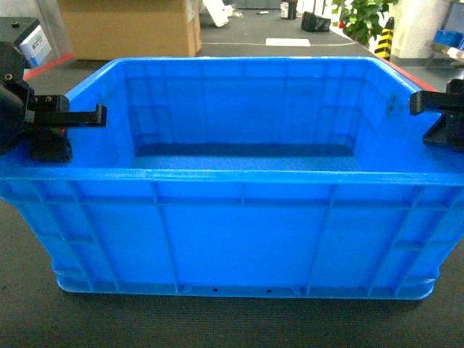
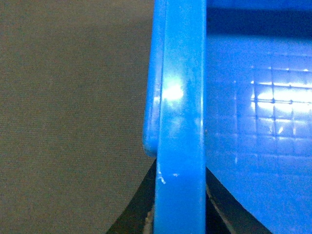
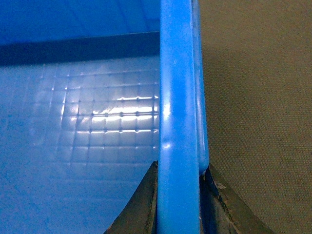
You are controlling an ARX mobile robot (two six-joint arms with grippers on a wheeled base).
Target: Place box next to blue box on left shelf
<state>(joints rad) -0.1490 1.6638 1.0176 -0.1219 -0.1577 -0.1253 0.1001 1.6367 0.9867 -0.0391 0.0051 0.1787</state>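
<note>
**Ana:** Black rubbery pads either side of a thick blue rim, that's the left wrist view: the left gripper (image 2: 179,214) is clamped on the left wall's rolled edge, one finger inside, one outside.

**Ben:** Same on the other side! The right gripper (image 3: 179,204) is pinched onto the right rim, fingers straddling it.

**Ana:** So both arms grasp the large bright-blue rectangular plastic crate (image 1: 239,217), one at each short end. It sits right in front of the robot, over dark grey carpet (image 1: 217,322). Whether it's resting or lifted, I can't tell.

**Ben:** Handling? I'd judge stiff moulded plastic, empty so fairly light, but bulky. Glossy rim too, so it could slip or twist if one arm leads.

**Ana:** Agreed, the rolled rim at mid-wall is the sensible hold. Looks-wise: smooth inside, a gridded floor catching glare, vertical and diagonal ribs on the near wall.

**Ben:** Far back, a brown cardboard carton (image 1: 130,29) and a leafy green plant (image 1: 366,18). A shelf in sight, too.
</note>
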